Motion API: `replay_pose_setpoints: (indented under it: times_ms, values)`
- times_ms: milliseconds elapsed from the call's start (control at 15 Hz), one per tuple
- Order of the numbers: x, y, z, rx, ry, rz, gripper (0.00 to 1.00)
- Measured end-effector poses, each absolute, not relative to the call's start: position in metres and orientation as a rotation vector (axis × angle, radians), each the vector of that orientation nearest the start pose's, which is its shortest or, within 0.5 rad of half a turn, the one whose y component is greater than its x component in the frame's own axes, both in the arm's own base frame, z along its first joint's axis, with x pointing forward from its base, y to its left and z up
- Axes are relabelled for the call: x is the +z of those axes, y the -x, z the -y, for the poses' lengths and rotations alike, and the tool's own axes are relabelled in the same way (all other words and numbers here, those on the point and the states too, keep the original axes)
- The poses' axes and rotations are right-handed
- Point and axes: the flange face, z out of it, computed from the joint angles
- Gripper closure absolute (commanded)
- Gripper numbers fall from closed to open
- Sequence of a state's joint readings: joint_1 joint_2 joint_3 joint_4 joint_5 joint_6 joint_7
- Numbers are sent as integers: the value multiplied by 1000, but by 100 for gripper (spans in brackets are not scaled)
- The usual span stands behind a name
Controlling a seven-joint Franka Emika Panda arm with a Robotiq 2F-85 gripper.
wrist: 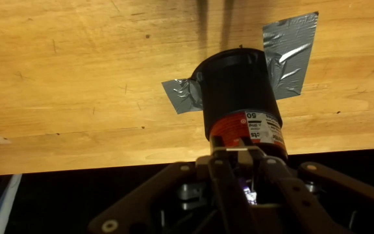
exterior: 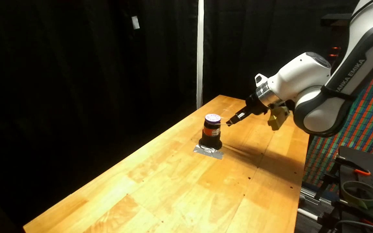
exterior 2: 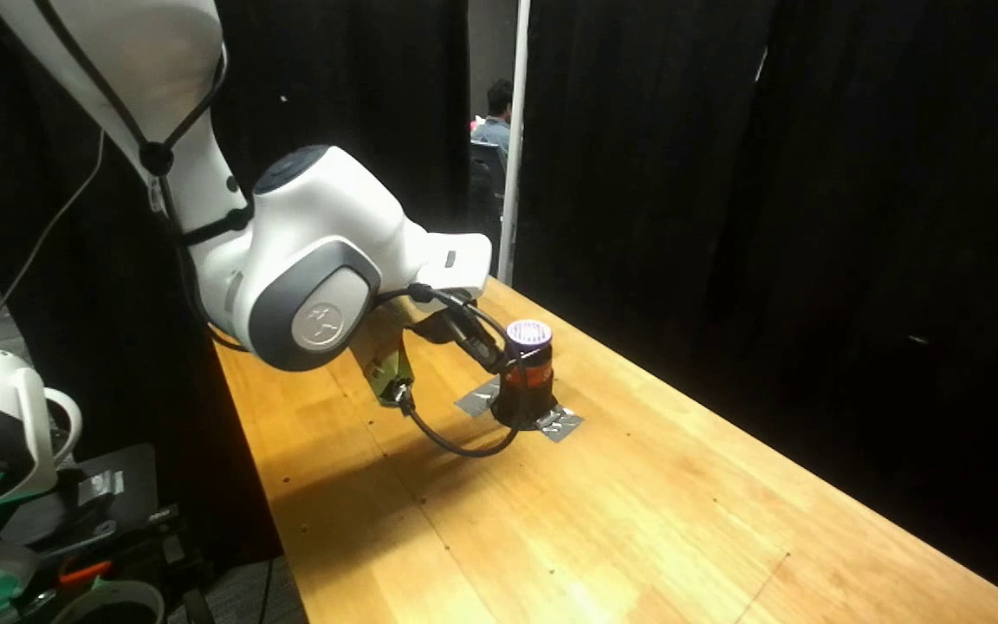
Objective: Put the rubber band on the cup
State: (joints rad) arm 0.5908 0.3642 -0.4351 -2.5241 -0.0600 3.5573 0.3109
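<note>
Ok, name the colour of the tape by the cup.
The tape is silvery grey, clearest in the wrist view.

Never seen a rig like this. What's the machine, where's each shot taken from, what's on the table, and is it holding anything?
The machine is a white-and-black robot arm ending in a two-finger gripper. Two pictures come from cameras outside the robot, looking from different places. The wrist view comes from a camera on the arm's wrist: the gripper fills the bottom, and the cup appears upside down.

On the wooden table the cup stands upright, dark, with an orange label, a purple-and-white lid and grey tape on two sides of its base.

A thin strand, probably the rubber band, stretches from the gripper toward the cup. Whether the fingers pinch it or it loops over them isn't clear.
</note>
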Motion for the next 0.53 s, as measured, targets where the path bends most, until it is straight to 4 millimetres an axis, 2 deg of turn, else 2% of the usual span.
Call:
replay_pose_setpoints:
  times_ms: [333,533]
  values:
    - [211,-461,-106,-1256,2805,48,80]
    - [199,-442,-106,-1376,2709,90,82]
